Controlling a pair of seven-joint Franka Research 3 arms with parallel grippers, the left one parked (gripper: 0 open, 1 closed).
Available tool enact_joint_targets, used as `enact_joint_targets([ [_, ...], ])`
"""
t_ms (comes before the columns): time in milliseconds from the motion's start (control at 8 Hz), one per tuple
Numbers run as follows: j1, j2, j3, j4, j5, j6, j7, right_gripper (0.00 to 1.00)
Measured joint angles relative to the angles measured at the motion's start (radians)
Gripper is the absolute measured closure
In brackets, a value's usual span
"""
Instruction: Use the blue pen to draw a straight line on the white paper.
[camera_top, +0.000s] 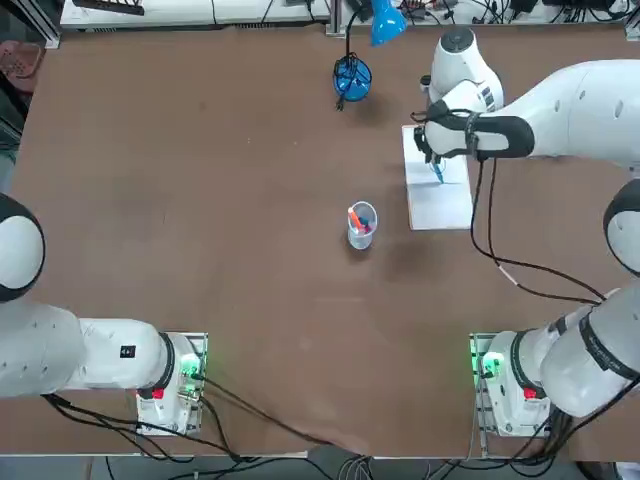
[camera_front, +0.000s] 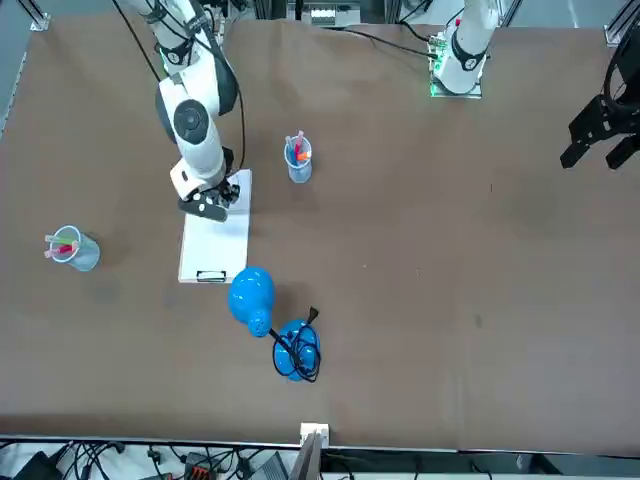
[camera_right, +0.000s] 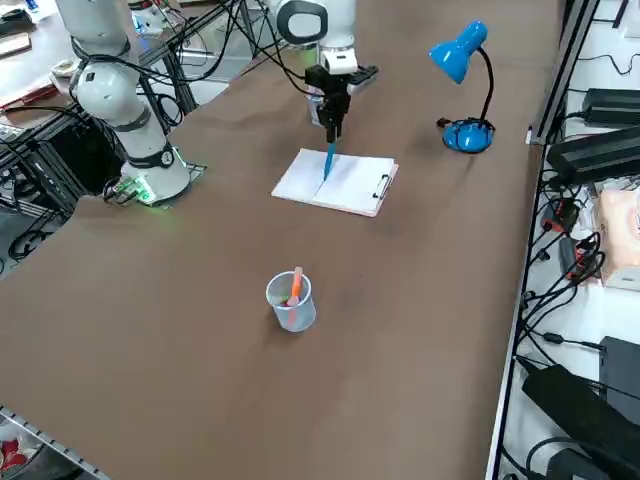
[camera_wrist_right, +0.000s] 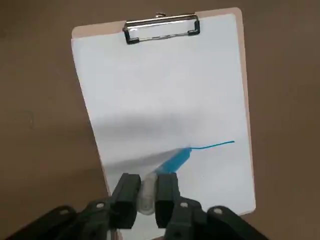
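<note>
Your blue pen (camera_wrist_right: 174, 162) is clamped between the fingers of your right gripper (camera_wrist_right: 147, 199), tip down over the white paper (camera_wrist_right: 165, 100), touching the end of a blue line (camera_wrist_right: 214, 145). The paper lies on the clipboard (camera_wrist_right: 243, 70). Relative to that clipboard, the blue desk lamp (camera_right: 469, 135) stands near its metal-clip end (camera_right: 381, 186), and one pen cup (camera_right: 291, 302) stands near a long side.
</note>
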Motion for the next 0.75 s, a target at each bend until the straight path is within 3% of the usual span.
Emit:
enact_joint_targets([
  [750, 0.057, 0.022, 0.003, 0.043, 0.009, -0.002, 0.087, 0.84],
])
